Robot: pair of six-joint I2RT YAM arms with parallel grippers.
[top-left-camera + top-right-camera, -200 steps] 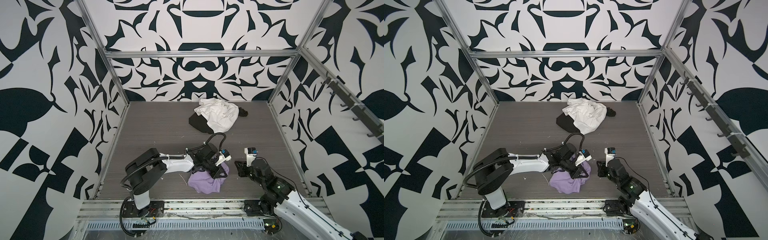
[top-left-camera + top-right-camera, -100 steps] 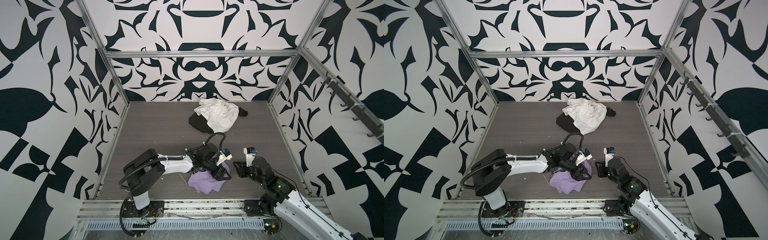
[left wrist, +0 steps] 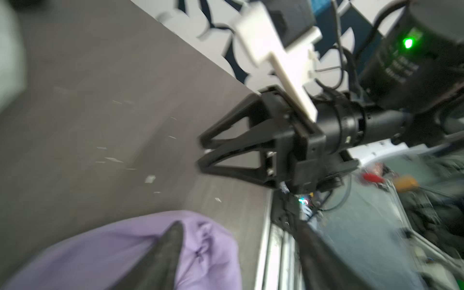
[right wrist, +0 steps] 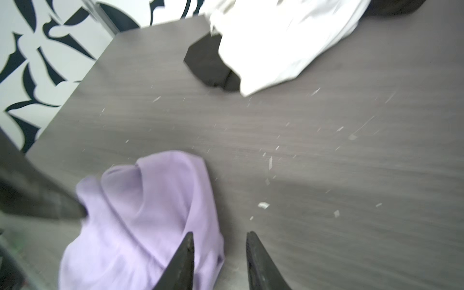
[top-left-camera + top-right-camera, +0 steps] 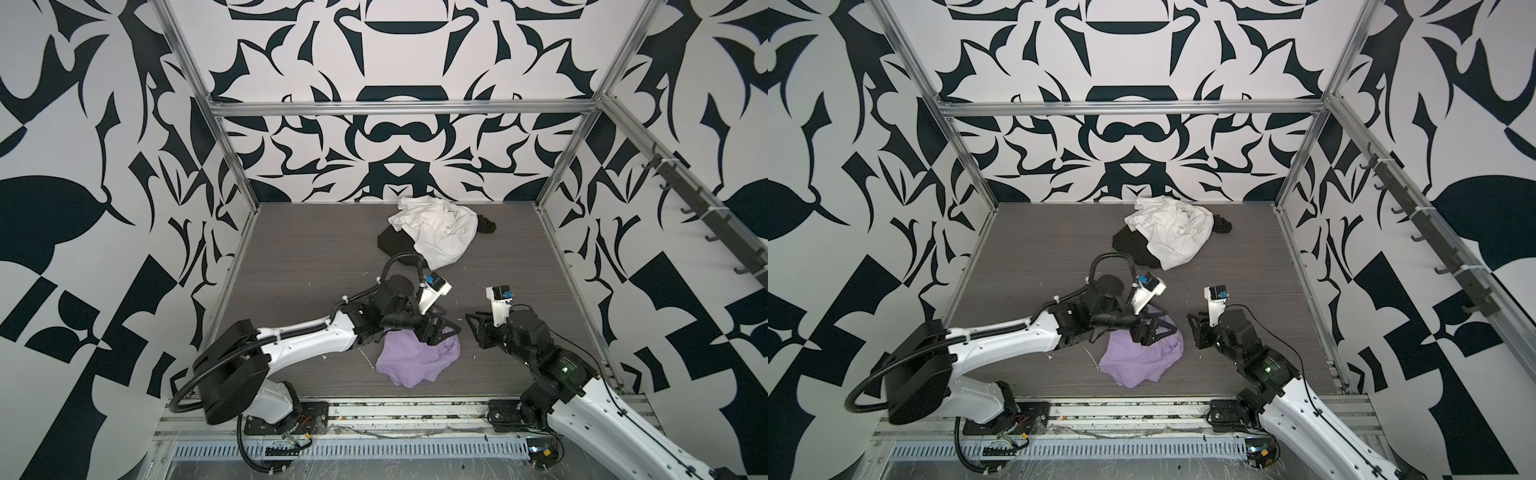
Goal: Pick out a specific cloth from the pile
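The lavender cloth [image 5: 415, 363] [image 5: 1140, 361] lies crumpled on the grey table near its front edge, apart from the pile [image 5: 436, 232] [image 5: 1169, 235] at the back. My left gripper [image 5: 444, 334] [image 5: 1158, 332] hovers open over the cloth's far right corner; in the left wrist view the left gripper [image 3: 238, 224] spans the edge of the cloth [image 3: 100, 251] without clamping it. My right gripper [image 5: 471, 328] [image 5: 1192, 330] stands just right of the cloth, pointing at it. In the right wrist view the right gripper [image 4: 220, 234] is open, nothing between its jaws, beside the cloth [image 4: 140, 213].
The pile holds a white garment [image 4: 276, 42] over a black one [image 5: 395, 243] [image 4: 208, 65], with a small black piece [image 5: 486, 224] at its right. Small white scraps dot the table [image 5: 311, 257]. Patterned walls and metal posts close in three sides.
My left gripper has opened and let go of the lavender cloth, which now rests on the table. My right gripper's jaws have parted a little. Both arms rose, the left one more.
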